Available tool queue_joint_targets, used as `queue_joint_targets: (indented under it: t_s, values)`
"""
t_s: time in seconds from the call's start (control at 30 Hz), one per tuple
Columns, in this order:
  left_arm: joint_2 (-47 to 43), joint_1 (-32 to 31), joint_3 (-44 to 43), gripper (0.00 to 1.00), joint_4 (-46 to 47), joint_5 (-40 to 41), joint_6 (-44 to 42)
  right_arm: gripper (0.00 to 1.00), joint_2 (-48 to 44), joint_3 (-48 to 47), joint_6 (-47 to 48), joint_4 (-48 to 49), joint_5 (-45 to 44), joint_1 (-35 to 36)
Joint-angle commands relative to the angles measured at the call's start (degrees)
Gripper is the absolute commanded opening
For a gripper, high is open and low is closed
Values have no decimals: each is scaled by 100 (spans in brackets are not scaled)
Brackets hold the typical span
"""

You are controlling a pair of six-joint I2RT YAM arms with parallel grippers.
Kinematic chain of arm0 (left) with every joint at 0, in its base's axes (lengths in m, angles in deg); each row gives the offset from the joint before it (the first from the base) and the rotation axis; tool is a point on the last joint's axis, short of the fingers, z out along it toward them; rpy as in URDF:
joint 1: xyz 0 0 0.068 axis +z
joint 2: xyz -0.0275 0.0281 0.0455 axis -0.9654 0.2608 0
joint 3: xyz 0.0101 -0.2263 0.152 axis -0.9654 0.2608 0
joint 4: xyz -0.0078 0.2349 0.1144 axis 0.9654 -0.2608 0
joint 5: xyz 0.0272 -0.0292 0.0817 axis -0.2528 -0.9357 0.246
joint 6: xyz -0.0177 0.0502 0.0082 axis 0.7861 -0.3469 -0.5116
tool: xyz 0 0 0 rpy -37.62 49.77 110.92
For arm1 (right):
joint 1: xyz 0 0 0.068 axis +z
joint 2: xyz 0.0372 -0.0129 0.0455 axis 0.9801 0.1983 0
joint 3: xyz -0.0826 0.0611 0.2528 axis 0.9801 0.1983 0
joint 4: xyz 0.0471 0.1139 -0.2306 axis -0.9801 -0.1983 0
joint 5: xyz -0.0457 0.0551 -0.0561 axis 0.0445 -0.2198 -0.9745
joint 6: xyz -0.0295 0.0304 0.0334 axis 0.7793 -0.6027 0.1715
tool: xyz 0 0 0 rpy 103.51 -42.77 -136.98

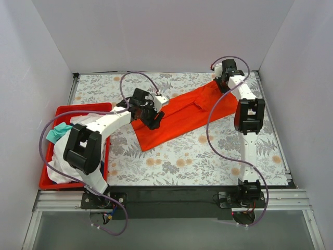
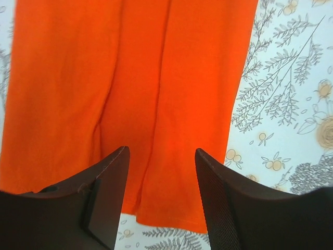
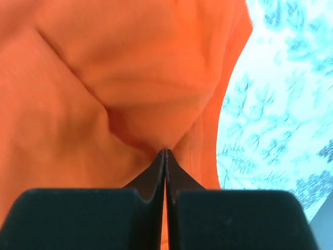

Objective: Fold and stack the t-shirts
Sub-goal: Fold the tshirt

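My right pincer (image 3: 165,152) is pressing its two fingers together on a small pinch of the orange t-shirt (image 3: 104,78), at its far right end, and the cloth is puckering toward the tips. My left pincer (image 2: 161,151) is standing apart, gripping nothing, and is hovering just above the near left end of the same shirt. The shirt is lying as a long folded strip, slanting across the middle of the counter (image 1: 208,156). On my left side, the white t-shirt (image 1: 58,167) and the teal t-shirt (image 1: 56,133) are waiting in the red bin (image 1: 78,108).

I am worrying about three things. The right pinch is taking only little cloth, perhaps only the upper layer, so a pull may be slipping it free or opening the fold. If my left pincer is closing on one layer only, the strip may be twisting. And if my two arms are moving unevenly, the shirt may be dragging and wrinkling.
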Motion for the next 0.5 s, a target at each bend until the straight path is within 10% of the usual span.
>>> queue_joint_targets:
  t_s: [0.0, 0.47]
  values:
    - [372, -434, -152, 50, -126, 641, -460, 1, -326, -267, 52, 686, -287, 194]
    - [1147, -1576, 172, 33, -379, 1899, -618, 1, -2947, 1492, -273, 355, 380, 98]
